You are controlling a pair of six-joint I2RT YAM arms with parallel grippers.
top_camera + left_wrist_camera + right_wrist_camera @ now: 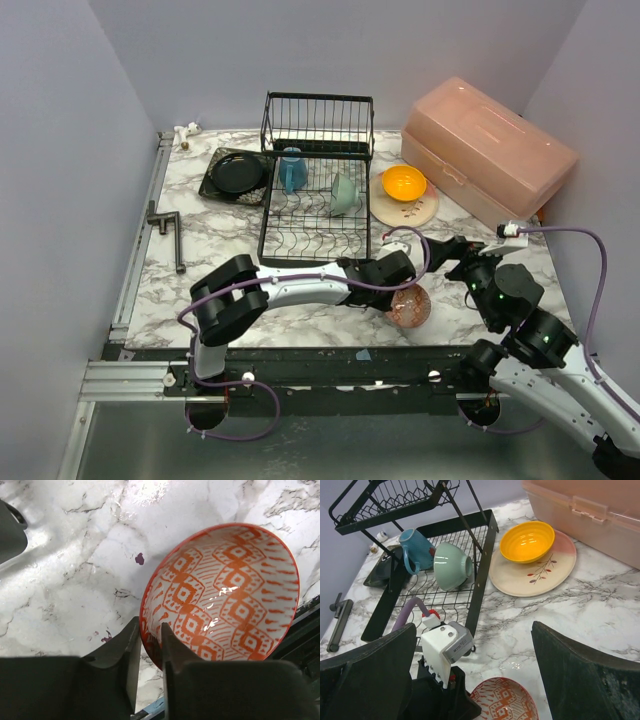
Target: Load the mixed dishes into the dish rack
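My left gripper [397, 291] [150, 647] is shut on the rim of the small red-patterned bowl [409, 306] [225, 595], one finger inside and one outside. It holds the bowl tilted near the table's front edge. The bowl also shows in the right wrist view [506, 701]. My right gripper [470, 258] [472, 630] is wide open and empty, just right of it. The black wire dish rack [315, 215] [480, 575] holds the blue mug [292, 168] [415, 550] and the mint-green bowl [343, 193] [451, 565]. The orange bowl [404, 183] [527, 541] sits on the beige-pink plate [428, 210] [540, 577].
The black round plate [238, 173] lies on the black square plate [213, 188] left of the rack. A big pink plastic box [490, 150] [590, 510] stands at the back right. A black T-shaped tool [170, 225] [339, 622] lies at the left.
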